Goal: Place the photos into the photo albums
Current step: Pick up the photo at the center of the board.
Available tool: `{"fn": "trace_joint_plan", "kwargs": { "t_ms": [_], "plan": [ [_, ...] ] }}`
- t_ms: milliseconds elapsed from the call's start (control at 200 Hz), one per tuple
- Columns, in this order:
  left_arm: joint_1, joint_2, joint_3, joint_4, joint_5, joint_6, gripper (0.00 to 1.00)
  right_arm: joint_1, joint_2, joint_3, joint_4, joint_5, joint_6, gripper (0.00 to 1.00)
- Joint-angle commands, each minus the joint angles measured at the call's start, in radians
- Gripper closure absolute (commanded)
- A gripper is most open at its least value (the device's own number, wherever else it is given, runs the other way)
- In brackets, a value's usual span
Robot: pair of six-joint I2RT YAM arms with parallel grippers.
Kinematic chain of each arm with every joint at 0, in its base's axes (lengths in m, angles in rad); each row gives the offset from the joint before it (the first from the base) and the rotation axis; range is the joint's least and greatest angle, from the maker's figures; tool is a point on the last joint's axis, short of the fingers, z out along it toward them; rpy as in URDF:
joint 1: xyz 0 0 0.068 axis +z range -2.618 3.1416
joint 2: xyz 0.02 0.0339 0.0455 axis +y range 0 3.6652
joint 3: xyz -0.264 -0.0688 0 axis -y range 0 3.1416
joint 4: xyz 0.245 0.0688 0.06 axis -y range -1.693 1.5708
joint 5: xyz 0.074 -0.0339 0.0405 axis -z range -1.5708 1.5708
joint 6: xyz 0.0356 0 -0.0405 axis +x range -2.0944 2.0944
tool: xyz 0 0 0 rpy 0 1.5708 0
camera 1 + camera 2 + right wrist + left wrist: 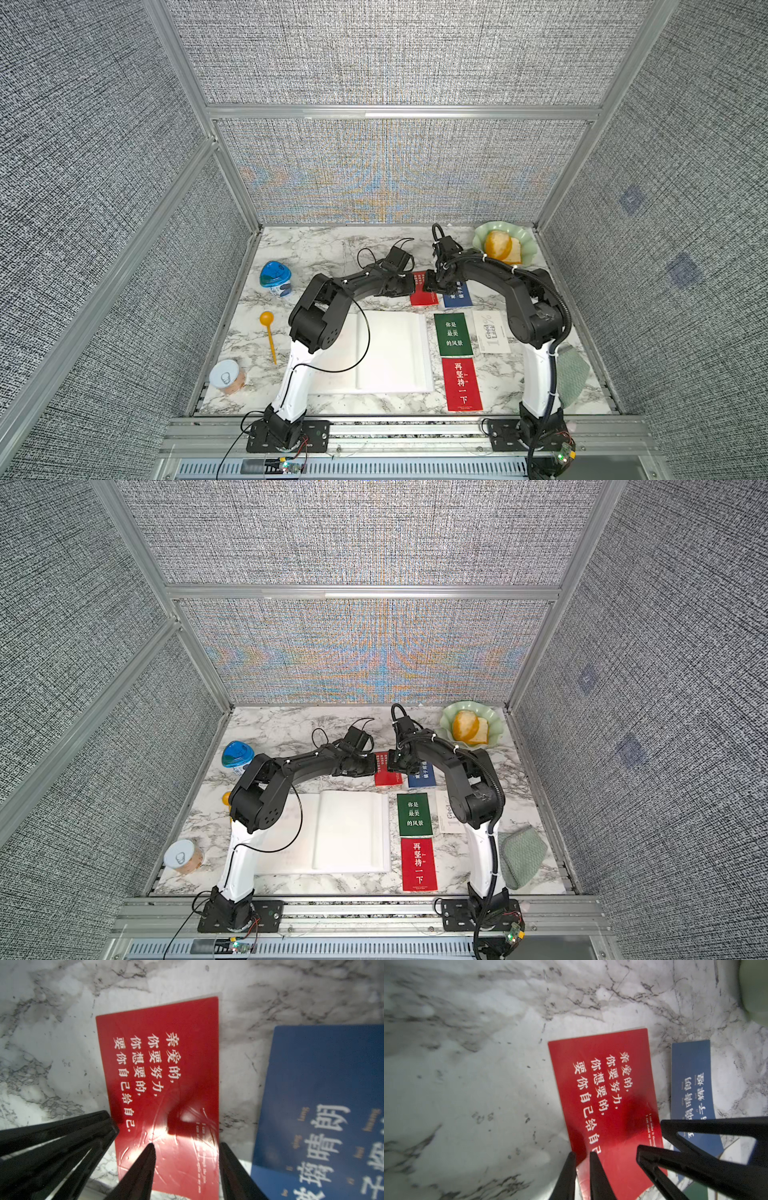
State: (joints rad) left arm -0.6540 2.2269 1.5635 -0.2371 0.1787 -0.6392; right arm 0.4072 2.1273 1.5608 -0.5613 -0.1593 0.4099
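Black fingers of my left tool (582, 1155) are closed down to a narrow slit. The long edge of the red card (602, 1088) passes between them, so I take it that this tool has the card by its edge (I cannot see whether the card is lifted off the bench (467, 1084)). My right tool (187, 1145) stands about half open and holds nothing. One finger tip presses on the glossy face of the card, where the sleeve wrinkles, and the other stands at the opposite long edge.

So the card lies between both tools, its long axis running away from the arm bases, across the line that joins the tools. Near it, on the right arm's side, lies the blue card (322, 1084). The open album (390, 353) lies nearer to the bases, close to the card's near short end and on the left arm's side. In my judgement the left arm is better placed to carry the card back onto the white page, once the right tool lets go.
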Motion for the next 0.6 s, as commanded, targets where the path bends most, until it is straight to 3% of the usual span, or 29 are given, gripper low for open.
{"fn": "trace_joint_plan", "kwargs": {
  "t_ms": [0, 595],
  "plan": [
    [0.0, 0.014, -0.003, -0.074, -0.028, 0.001, 0.83, 0.01, -0.011, 0.002, -0.028, -0.029, -0.002, 0.48],
    [0.006, -0.036, -0.037, -0.069, -0.021, 0.015, 0.83, 0.007, -0.119, -0.109, 0.104, -0.13, 0.068, 0.51]
  ]
}}
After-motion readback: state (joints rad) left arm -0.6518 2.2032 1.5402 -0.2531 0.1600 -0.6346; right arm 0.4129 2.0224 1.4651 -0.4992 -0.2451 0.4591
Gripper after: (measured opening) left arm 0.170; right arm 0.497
